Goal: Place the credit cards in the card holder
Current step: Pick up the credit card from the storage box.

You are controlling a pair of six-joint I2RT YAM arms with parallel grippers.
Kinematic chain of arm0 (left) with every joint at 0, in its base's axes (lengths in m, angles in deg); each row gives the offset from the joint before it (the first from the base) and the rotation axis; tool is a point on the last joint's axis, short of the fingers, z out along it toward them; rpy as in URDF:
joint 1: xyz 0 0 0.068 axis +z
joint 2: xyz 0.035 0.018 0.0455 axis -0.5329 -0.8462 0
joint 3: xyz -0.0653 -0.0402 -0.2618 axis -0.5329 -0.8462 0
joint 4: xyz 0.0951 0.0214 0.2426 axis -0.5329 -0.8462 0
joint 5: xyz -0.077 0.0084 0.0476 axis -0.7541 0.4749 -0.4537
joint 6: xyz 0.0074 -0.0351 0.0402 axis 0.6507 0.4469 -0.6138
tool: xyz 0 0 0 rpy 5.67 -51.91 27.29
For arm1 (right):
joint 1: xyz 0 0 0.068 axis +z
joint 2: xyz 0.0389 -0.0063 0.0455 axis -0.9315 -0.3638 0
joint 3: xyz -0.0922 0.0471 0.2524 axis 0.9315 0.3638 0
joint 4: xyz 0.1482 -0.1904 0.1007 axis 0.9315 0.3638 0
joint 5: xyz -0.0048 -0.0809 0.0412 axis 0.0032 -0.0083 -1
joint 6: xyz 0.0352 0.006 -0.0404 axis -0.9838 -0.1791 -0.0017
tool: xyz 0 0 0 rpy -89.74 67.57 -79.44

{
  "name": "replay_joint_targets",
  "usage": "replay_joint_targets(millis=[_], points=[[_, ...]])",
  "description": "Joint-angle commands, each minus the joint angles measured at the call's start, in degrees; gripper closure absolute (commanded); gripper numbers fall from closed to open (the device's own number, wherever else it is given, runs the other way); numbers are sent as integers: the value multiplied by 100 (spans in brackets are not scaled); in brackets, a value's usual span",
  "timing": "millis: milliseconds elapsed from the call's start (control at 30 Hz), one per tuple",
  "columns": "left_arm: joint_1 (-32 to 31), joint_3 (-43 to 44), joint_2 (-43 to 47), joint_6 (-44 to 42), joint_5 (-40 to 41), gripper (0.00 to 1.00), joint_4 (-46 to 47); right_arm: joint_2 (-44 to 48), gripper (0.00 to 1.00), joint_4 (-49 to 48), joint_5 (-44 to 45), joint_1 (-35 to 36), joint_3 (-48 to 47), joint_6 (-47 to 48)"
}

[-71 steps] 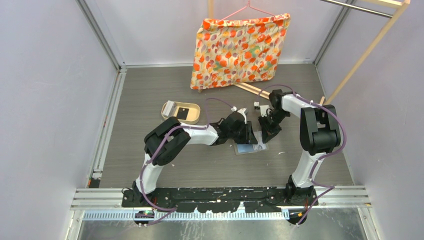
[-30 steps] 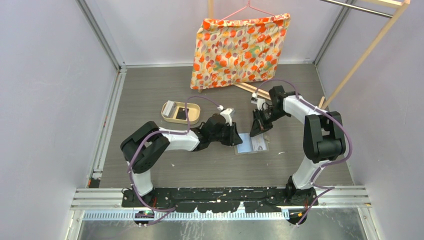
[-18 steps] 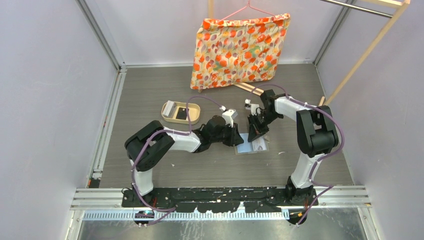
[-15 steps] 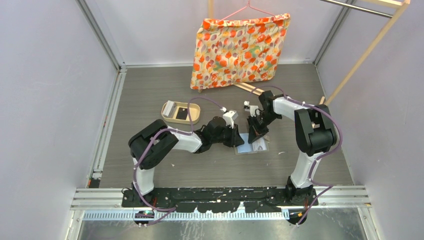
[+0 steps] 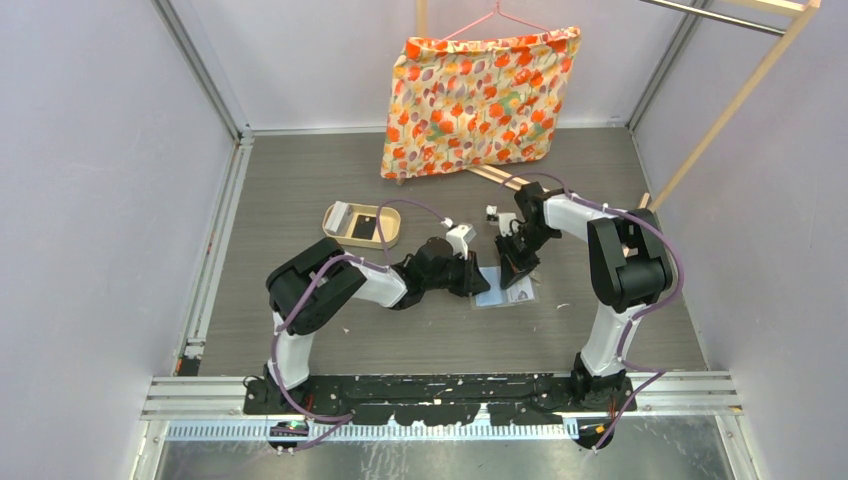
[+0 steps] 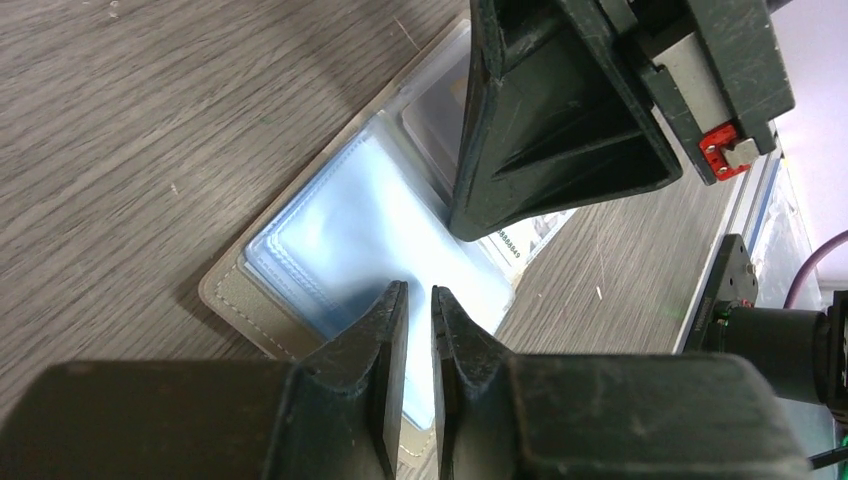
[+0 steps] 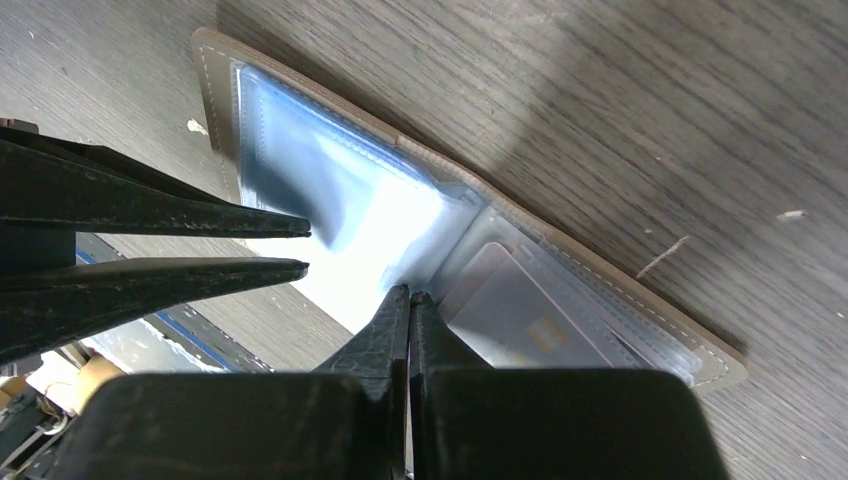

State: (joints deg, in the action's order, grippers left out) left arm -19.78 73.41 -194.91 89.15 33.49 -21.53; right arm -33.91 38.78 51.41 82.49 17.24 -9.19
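The card holder (image 5: 515, 292) lies open and flat near the centre of the table (image 5: 300, 180), to the right of the tan tray (image 5: 398, 228), with 1 pale card (image 7: 510, 310) seated in a clear pocket of its right half. The left gripper (image 6: 418, 290) is positioned over the left half with its 2 fingers a narrow slit apart; whether they pinch a pocket leaf cannot be determined. The right gripper (image 7: 408, 292) has its jaws pressed fully together, tips at the centre fold, holding nothing visible, and 1 black card (image 5: 363, 227) lies in the tan tray.
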Motion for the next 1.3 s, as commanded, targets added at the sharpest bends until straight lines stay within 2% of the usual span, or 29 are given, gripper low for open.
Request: replay_joint_targets(millis=[0, 67, 233, 333, 500, 567, 700, 867, 1000, 1133, 1267], points=[[87, -232, -6, 80, 381, 83, -45, 225, 98, 94, 514, 11, -113, 186], [92, -229, 19, 66, 343, 83, -20, 257, 97, 185, 208, 10, -147, 273], [92, -132, 355, -80, 24, 79, 55, 530, 95, 758, -1305, 7, -402, 812], [92, -160, 824, -261, -105, 76, -54, 886, 94, 963, -1539, 14, -481, 1079], [92, -418, 1940, -822, 90, 73, -559, 1882, 92, 992, -1432, -65, -480, 1336], [92, -587, 2491, -1115, 423, 68, -809, 2391, 88, 891, -1359, -152, -485, 1323], [105, -663, 3595, -1923, 1221, 48, -1684, 3290, 79, 609, -1417, -379, -558, 1163], [200, -516, 4532, -2786, 2294, 21, -2919, 3550, 63, 618, -1558, -395, -1079, 1106], [339, -557, 5127, -3202, 2872, 2, -3300, 3489, 55, 687, -1757, -388, -1349, 1107], [541, -647, 5538, -3408, 3012, 0, -3556, 3480, 49, 379, -1900, -428, -1021, 1056], [776, -691, 5669, -3488, 3061, 0, -3848, 3414, 48, 239, -2024, -535, -711, 1068]])
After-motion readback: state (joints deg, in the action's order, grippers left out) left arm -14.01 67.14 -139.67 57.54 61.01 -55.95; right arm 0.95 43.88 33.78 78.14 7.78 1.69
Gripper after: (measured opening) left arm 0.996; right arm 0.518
